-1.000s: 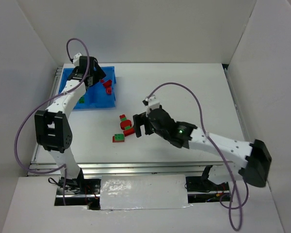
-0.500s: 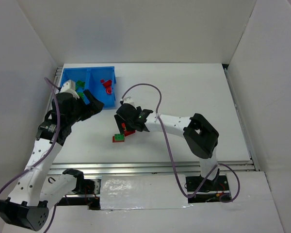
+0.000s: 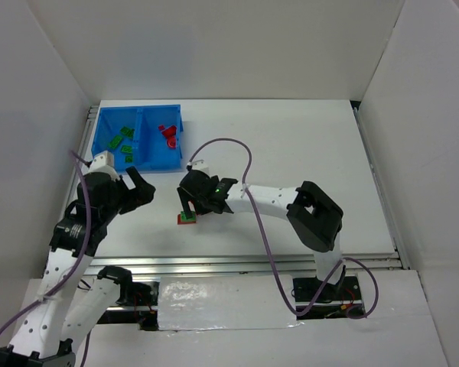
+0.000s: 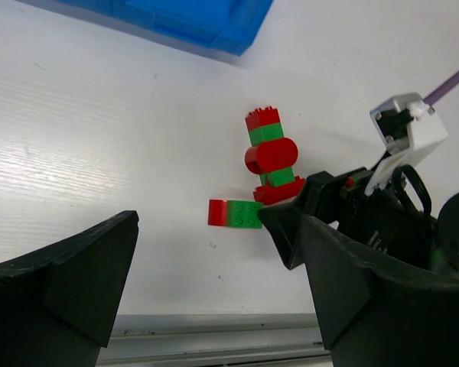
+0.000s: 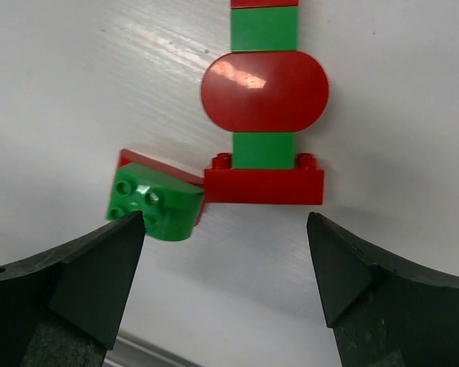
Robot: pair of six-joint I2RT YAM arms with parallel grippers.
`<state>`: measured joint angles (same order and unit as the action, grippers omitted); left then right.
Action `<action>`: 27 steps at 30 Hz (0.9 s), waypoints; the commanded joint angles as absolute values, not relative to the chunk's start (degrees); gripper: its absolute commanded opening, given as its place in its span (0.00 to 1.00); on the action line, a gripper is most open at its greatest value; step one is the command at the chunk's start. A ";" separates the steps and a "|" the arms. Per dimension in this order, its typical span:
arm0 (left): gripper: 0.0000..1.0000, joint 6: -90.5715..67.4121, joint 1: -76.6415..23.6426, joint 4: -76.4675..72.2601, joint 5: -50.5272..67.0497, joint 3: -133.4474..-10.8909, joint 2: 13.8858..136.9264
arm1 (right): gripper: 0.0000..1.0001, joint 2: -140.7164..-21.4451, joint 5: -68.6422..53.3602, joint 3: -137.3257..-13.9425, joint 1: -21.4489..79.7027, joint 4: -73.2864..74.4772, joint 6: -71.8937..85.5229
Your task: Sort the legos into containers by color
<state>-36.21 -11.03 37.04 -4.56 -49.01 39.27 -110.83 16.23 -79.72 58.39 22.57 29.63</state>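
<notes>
White walls closed round the pale table (image 3: 306, 153) I worked on. At the far left sat the blue bin (image 3: 101, 145): its left compartment (image 3: 113, 128) held several green legos (image 3: 116, 141), its right compartment (image 3: 174, 153) a few red ones (image 3: 168, 138), and I saw no colour in the wrong side. So that much of the sorting looked done.

My left gripper (image 3: 136, 189) hung over bare table just in front of the bin, jaws wide apart and holding nothing.

To its right lay what was left – a small cluster out on the open table, well apart from the bin. One part was a joined stack (image 5: 265, 99) of alternating red and green bricks with a red oval plate across it, ending in a red brick (image 5: 264, 186). Touching that brick's left end, as far as I could tell, was a small green piece (image 5: 154, 202) sitting on a red plate.

My right gripper (image 5: 226, 229) hovered directly above this cluster, fingers spread wide on either side of it, gripping nothing.

I judged the job well past halfway, yet the remainder was the awkward part – red and green were locked together, so they would need pulling apart before either colour could go to its compartment
</notes>
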 commanded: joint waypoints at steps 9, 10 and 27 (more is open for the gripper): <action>1.00 -33.31 -11.69 39.02 -10.81 -50.81 32.78 | 0.91 -115.04 25.22 -90.08 62.93 31.29 48.69; 0.99 -33.48 -11.78 37.98 -10.46 -50.28 33.39 | 0.88 -115.31 25.22 -90.35 63.02 31.46 48.78; 0.99 -31.90 -11.86 36.47 -5.63 -49.31 31.90 | 0.69 -122.08 26.80 -95.80 66.45 35.94 52.99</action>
